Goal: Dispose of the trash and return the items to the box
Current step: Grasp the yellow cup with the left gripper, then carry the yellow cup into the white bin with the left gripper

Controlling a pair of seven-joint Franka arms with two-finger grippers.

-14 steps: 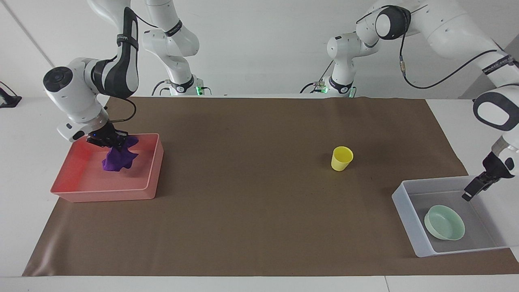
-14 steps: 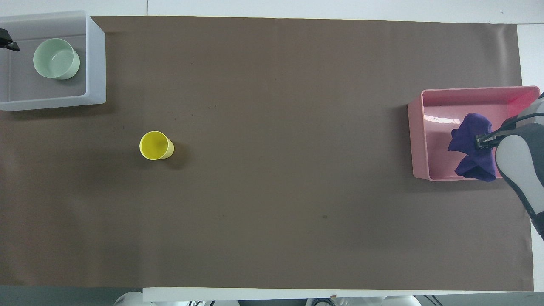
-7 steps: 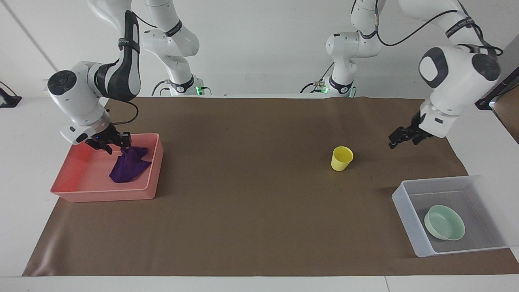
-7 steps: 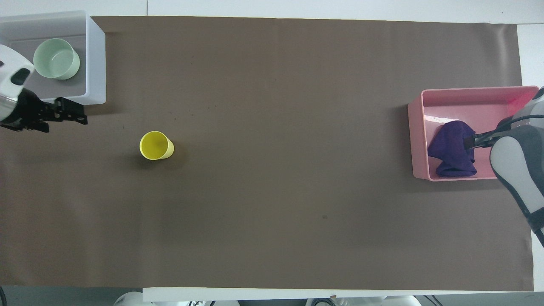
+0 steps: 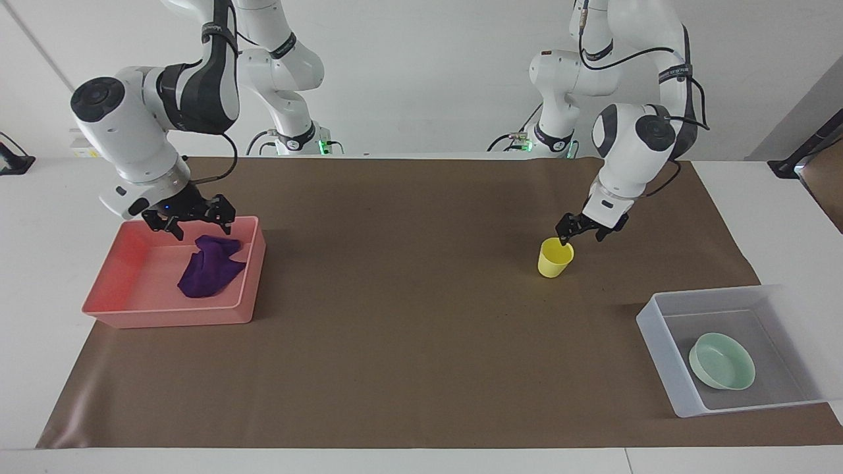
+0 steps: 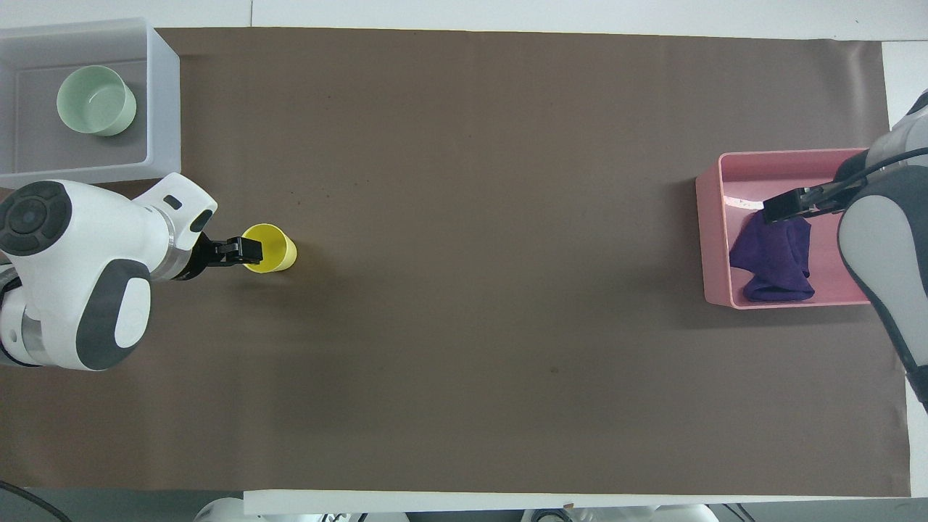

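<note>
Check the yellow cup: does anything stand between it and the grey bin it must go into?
Nothing visible does. Only bare brown mat lies between the yellow cup and the grey bin, which holds just the green bowl. The left gripper is already at the cup's rim.

No legible text, as far as visible.

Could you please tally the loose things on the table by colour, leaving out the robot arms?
Purple: 1, the cloth lying in the pink tray
Pink: 1, the tray
Yellow: 1, the cup on the brown mat
Mint green: 1, the bowl in the bin
Whitish grey: 1, the bin
Total: 5
</note>
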